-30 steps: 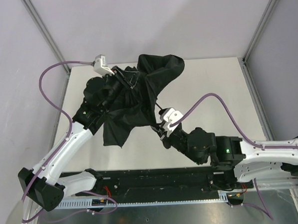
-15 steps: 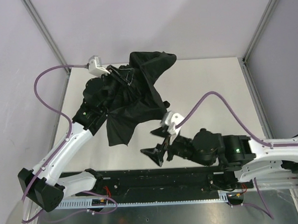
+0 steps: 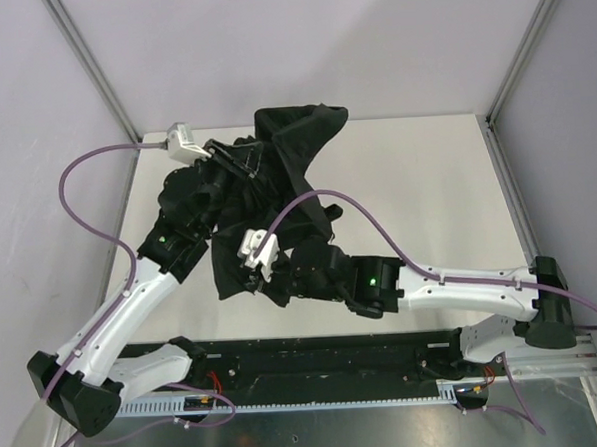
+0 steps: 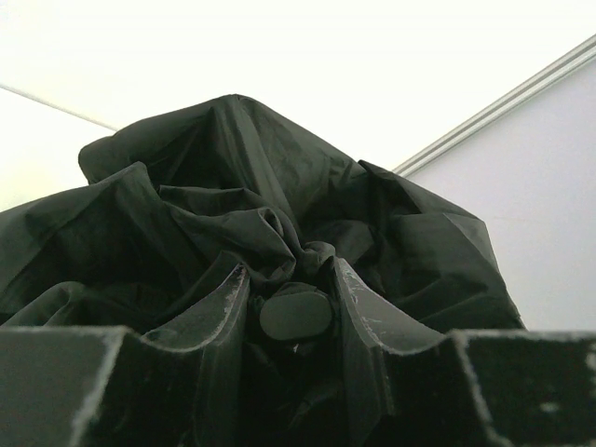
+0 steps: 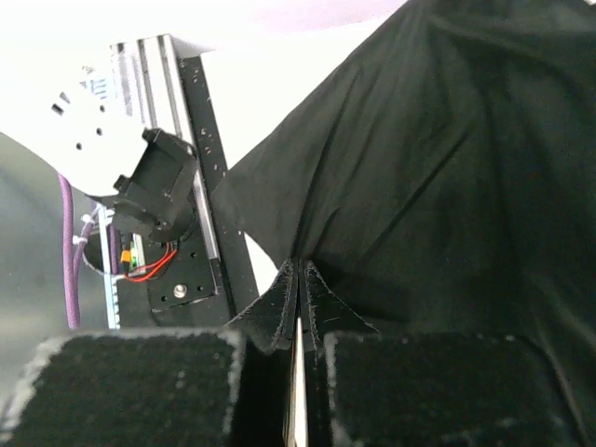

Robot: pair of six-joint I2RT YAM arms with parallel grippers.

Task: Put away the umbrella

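We held the umbrella (image 3: 266,185) bunched up over the far left of the table (image 3: 426,177). Our left gripper (image 4: 291,284) stood part open, clamped round the gathered cloth at the cap. Our right gripper (image 5: 298,279) was shut tight and seemed to pinch the hem on the near side. That thin hem could slip from the pinch if we pulled hard, and a loose panel might then flop open or snag a rib. We counted one umbrella and two grippers.
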